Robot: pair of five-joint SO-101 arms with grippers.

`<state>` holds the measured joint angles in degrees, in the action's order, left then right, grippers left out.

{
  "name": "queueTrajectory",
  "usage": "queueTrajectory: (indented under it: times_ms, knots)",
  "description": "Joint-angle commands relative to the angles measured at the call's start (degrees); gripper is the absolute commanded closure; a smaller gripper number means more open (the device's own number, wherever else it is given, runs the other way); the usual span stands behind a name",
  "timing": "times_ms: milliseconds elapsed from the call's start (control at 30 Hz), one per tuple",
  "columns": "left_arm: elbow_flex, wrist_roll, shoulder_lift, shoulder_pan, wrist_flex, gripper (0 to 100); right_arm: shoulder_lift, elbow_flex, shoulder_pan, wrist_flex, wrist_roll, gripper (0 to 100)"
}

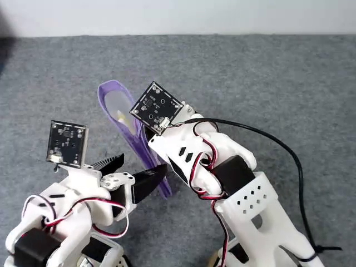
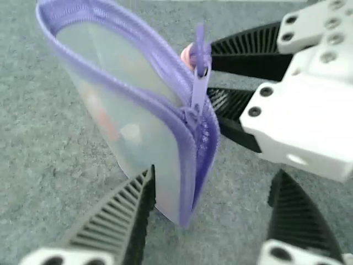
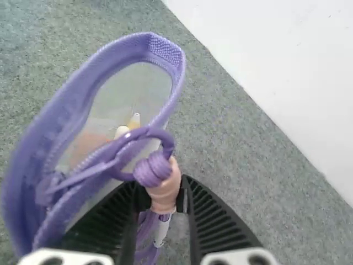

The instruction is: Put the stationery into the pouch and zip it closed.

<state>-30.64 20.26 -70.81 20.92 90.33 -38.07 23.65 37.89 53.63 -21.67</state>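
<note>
Where any print exists, on the two camera boards (image 1: 158, 108) (image 1: 67, 143) carried by the arms, it is too small to read; the pouch bears no legible label.

Item 1, right gripper (image 3: 160, 193) (image 2: 211, 74): black ribbed fingers (image 3: 215, 221) drawn close together, pinching the zip pull (image 2: 198, 72) (image 3: 151, 168). A pink bead (image 3: 164, 190) (image 2: 187, 53) on the pull sits in the slim gap between them.

Item 2, left gripper (image 2: 214, 176) (image 1: 144, 162): fingers (image 2: 121, 221) spread wide, holding nothing. The pouch's near end stands between them, close against one finger; whether they actually touch cannot be told.

Item 3, pouch (image 1: 113, 87) (image 2: 138, 138) (image 3: 160, 47): translucent walls, purple zip trim, hanging from the right gripper above the table (image 1: 267, 83) between the two arms. The slider (image 2: 193, 117) sits partway along. The zip is closed from there to the near end, and the mouth gapes open toward the far end.

Item 4, stationery (image 3: 134, 117) (image 1: 120, 117): inside the pouch, a pale piece with a yellow tip seen through the open mouth. Orange and pink shapes show dimly through the wall, too blurred to identify.

Item 5, surroundings: grey carpet-like table covering; white wall (image 3: 287, 72) along the far edge.
</note>
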Motion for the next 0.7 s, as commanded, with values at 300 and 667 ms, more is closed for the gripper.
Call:
queueTrajectory:
  times_ms: [300,667]
  knots:
    - [-0.7,0.5,0.3,-3.1,-5.4,71,-2.6,-0.8,1.1,-0.5,-0.7,99.1]
    - [-5.0,0.4,0.0,-5.6,-8.7,75,-8.7,-0.5,3.2,6.3,-1.4,99.1]
